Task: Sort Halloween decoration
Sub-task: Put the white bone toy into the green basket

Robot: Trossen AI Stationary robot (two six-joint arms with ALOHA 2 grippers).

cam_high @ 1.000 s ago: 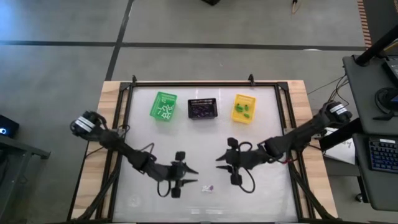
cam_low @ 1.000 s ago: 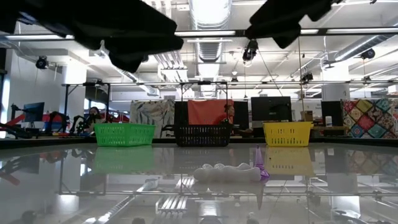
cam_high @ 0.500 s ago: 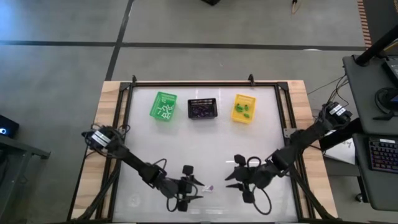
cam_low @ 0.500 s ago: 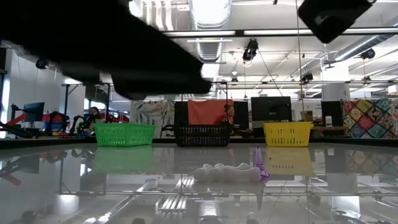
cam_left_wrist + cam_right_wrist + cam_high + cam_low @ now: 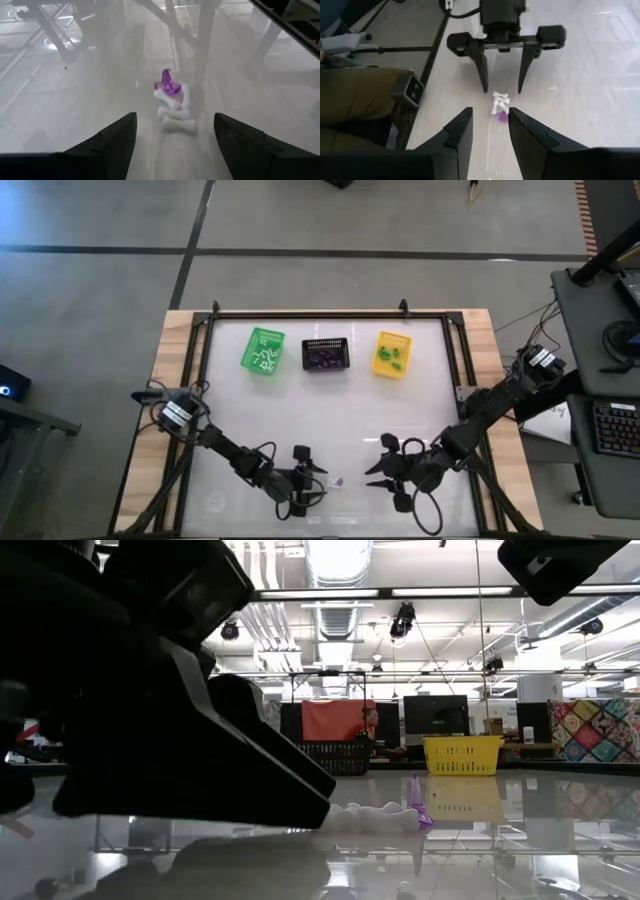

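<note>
A small cluster of trinkets [image 5: 333, 482] lies on the glossy white table near its near edge: white bone-shaped pieces [image 5: 175, 116] and a purple witch-hat piece [image 5: 169, 86]. My left gripper [image 5: 322, 482] is low and open, with its fingertips just left of the cluster and pointing at it. My right gripper [image 5: 370, 477] is also open and faces the cluster from the right, a short way off. In the right wrist view the cluster [image 5: 499, 104] lies between my right gripper [image 5: 490, 110] and my left gripper [image 5: 502, 91]. The low view shows the left finger beside the white pieces [image 5: 372, 817].
Along the table's far side stand a green basket [image 5: 263, 350], a black basket [image 5: 326, 354] and a yellow basket [image 5: 393, 353], each with small pieces inside. A person's olive trouser leg [image 5: 360, 100] shows beyond the table's near edge. Bare table lies between the baskets and the grippers.
Both grippers have moved toward the table's near edge. The left one has also come down low and closed in on the trinket cluster from the left; the right one has shifted slightly toward the right. The trinkets have stayed where they were.
</note>
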